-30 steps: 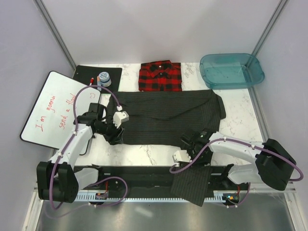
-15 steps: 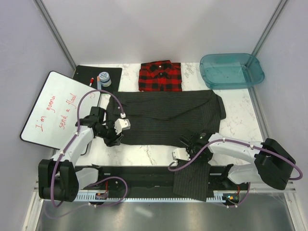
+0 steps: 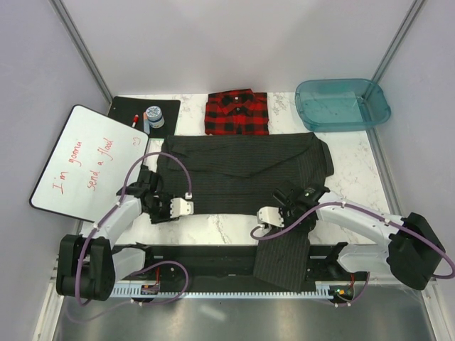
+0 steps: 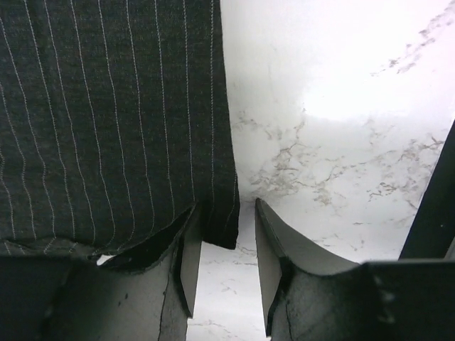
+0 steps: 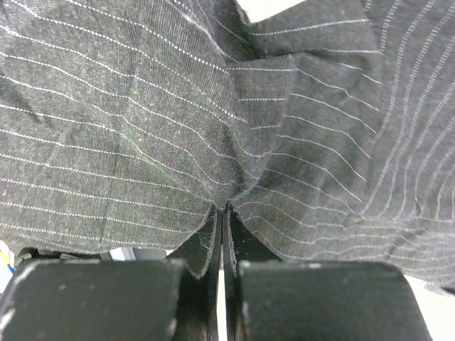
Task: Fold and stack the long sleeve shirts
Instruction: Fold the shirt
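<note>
Left gripper (image 3: 174, 207) has come down to the table at the dark charcoal pinstriped cloth shirt's near-left corner; jaws apart, hem corner at the gap (not pinched). Right gripper (image 3: 269, 215) has edged inward, clamped on that shirt's fold by the near edge of the marble bench (image 3: 220, 224). Red-and-black plaid flannel shirt (image 3: 237, 112) unmoved, far edge. Likely regrasping for the next fold.

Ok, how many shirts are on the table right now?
2: the red plaid shirt folded at the far edge; the pinstriped shirt spread across the middle, part hanging over the near edge. No others visible.
</note>
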`<state>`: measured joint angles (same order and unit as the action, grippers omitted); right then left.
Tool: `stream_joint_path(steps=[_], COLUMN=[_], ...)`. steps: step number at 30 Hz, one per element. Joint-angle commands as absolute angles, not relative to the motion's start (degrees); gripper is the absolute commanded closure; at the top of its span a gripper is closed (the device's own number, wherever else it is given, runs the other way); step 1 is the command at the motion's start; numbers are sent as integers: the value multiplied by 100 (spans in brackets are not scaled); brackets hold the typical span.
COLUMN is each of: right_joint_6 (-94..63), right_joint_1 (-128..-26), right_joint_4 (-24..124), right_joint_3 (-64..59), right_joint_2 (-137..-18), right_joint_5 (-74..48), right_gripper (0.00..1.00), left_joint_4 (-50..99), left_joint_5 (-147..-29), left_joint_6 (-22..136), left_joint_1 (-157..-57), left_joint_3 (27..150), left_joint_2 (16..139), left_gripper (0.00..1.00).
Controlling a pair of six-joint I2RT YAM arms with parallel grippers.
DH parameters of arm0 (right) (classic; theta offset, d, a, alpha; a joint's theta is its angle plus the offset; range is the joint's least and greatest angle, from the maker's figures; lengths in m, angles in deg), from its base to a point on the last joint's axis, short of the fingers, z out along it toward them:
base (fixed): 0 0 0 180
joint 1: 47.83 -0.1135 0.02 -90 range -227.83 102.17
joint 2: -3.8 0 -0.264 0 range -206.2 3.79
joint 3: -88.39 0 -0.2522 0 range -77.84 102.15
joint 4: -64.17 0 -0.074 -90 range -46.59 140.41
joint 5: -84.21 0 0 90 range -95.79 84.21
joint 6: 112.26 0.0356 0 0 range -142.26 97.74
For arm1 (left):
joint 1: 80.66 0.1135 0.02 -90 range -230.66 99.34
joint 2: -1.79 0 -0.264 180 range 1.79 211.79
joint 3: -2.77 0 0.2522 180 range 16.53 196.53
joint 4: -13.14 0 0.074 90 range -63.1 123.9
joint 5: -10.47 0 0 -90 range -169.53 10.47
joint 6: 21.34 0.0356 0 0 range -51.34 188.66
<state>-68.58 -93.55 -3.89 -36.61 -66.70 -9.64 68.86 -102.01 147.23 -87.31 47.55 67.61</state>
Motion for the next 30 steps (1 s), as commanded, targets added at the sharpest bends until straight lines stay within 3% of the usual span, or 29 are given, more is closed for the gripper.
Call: stream_joint_path(steps=[1,5,9,12,14,16,30], right_joint_6=[-6946,-6937,-6928,-6902,-6893,-6919,-8254], right_joint_1=[-9275,-9266,-9266,-9266,-9266,-9240,-7456], right_joint_4=[-716,-882,-988,-1059,-1137,-1173,-1472], right_joint_3=[-3338,-3241,-3144,-3074,-2977,-2802,-211], right_joint_2=[-6441,-6301,-6204,-6125,-6028,-5923,-7292], right_joint_5=[-1036,-1018,-1036,-1027,-966,-913,-1273], right_gripper=[100,100,100,100,100,100,100], left_joint_4=[7119,7199,7190,7147,7102,7058,6875], left_joint_5=[-9913,-9965,-10000,-10124,-10229,-10343,-10704], left_joint_6=[15567,15533,15401,15147,14866,14629,13863], left_joint_1=[-8760,-8751,-8760,-8760,-8760,-8751,-8383], left_joint_3=[4571,4509,4492,4509,4614,4789,6389], left_joint_2=[6403,6121,6085,6068,6015,5902,6919], left_gripper=[55,55,63,74,91,98,98])
